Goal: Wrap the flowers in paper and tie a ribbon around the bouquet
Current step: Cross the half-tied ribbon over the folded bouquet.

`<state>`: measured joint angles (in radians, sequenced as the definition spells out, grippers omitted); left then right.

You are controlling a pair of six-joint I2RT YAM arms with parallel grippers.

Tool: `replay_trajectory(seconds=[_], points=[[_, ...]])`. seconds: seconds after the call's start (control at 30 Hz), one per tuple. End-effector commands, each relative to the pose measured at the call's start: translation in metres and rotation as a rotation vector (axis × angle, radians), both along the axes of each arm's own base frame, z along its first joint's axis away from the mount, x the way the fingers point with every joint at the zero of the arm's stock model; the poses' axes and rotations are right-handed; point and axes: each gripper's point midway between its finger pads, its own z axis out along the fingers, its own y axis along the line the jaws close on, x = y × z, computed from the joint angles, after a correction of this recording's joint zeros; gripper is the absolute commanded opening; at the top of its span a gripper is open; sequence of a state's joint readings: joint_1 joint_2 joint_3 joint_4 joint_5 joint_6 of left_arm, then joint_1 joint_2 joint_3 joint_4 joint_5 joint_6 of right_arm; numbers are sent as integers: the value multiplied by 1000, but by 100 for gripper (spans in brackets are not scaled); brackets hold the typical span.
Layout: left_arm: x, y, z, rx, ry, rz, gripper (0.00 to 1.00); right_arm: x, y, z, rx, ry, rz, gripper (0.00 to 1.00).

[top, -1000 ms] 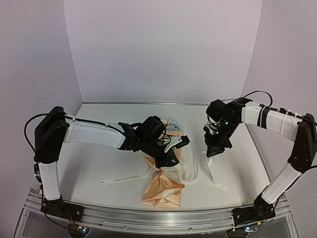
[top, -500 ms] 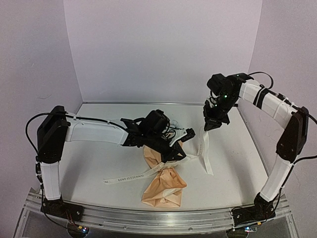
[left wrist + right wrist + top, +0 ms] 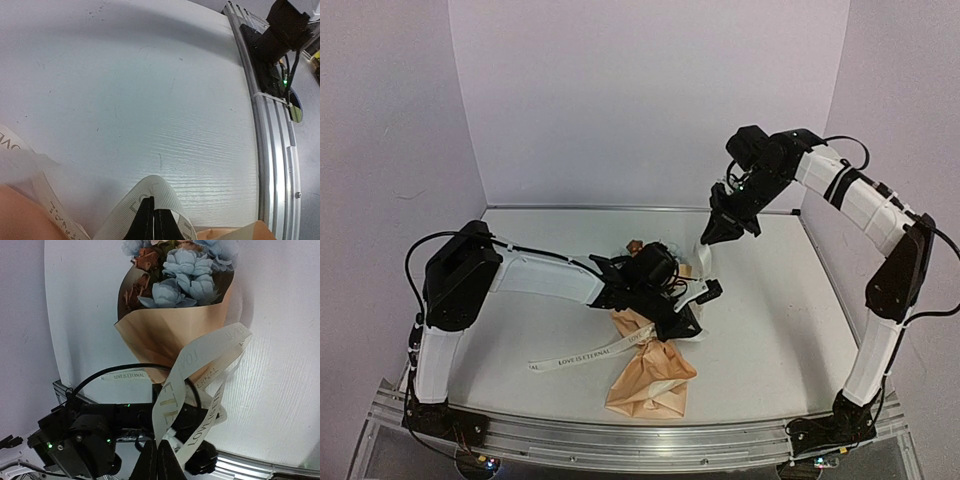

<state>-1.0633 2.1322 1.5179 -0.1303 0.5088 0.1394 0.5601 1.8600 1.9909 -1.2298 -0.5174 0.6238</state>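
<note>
The white bench [image 3: 800,330] carries the work, and both arms reach over it. The left arm [image 3: 540,280] lies low across the middle, while the right arm [image 3: 860,195] is raised high toward the back wall.

The bouquet [image 3: 650,380] lies on the bench between them, its flared foot toward the near edge. The paper [image 3: 165,332] is already folded into a cone around the flowers [image 3: 187,270], whose pale blue and rusty blooms show at the open top. I judge the wrapping step done.

The ribbon [image 3: 212,352] sits at the cone's narrow waist. One lettered tail lies flat on the bench on the left-arm side, and another strand rises in a slack, twisted loop to the raised arm.

The right claw [image 3: 155,452] is pressed together and pinches that strand well above the bench. The left claw [image 3: 150,206] is also pressed together, low beside the waist, nipping a curl of ribbon just over the bench top.

The tying looks under way but not finished, since no bow or neat knot shows anywhere. The left arm hides the waist from above, so I cannot tell whether a first crossing is made there. What seems left is to draw the strands snug, close the knot, and let go.
</note>
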Motion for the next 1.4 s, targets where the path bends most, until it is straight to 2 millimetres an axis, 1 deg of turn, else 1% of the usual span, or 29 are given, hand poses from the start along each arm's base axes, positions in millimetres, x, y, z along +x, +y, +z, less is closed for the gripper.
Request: replay_trajectory(seconds=[0.0, 0.07, 0.13, 0.17, 0.2, 0.23, 0.33, 0.4, 0.5, 0.57, 0.7, 0.83, 0.9, 1.0, 1.07, 1.13, 1.2, 1.3, 1.37], points=[[20, -14, 16, -45, -62, 86, 15, -25, 4, 22, 59, -7, 33, 0], [22, -11, 23, -71, -76, 113, 25, -27, 3, 20, 57, -1, 38, 0], [23, -4, 33, -107, -90, 149, 35, -30, 2, 19, 56, 1, 45, 0], [23, 0, 43, -133, -100, 162, 38, -31, 3, 19, 58, 1, 51, 0], [23, 3, 60, -176, -114, 175, 41, -31, 3, 18, 57, 1, 55, 0], [22, 7, 72, -206, -125, 189, 44, -32, 3, 18, 57, -3, 64, 0], [19, 20, 97, -273, -146, 213, 47, -37, 6, 19, 69, 2, 91, 0], [16, 28, 108, -305, -125, 230, 48, -40, 8, 18, 75, 7, 109, 0], [12, 40, 118, -337, -115, 238, 48, -47, 11, 17, 82, 12, 140, 0], [14, 49, 125, -360, -107, 260, 45, -53, 15, 18, 97, 20, 165, 0], [34, 74, 131, -391, -99, 336, 43, -68, 22, 25, 134, 21, 236, 0], [52, 91, 135, -391, -125, 380, 42, -87, 29, 32, 181, 39, 304, 0], [65, 105, 146, -426, -112, 414, 41, -98, 31, 34, 192, 43, 340, 0], [84, 129, 160, -487, -71, 459, 42, -117, 32, 26, 173, 47, 394, 0], [84, 130, 161, -473, -55, 423, 43, -130, 35, 19, 150, 56, 436, 0], [82, 125, 157, -445, -37, 381, 42, -142, 39, 11, 127, 71, 478, 0], [81, 126, 155, -440, -23, 375, 42, -156, 40, 3, 99, 92, 526, 0], [79, 128, 151, -438, 2, 368, 43, -176, 36, -15, 42, 125, 585, 0], [78, 128, 148, -434, 12, 366, 43, -187, 33, -31, -2, 158, 614, 0]])
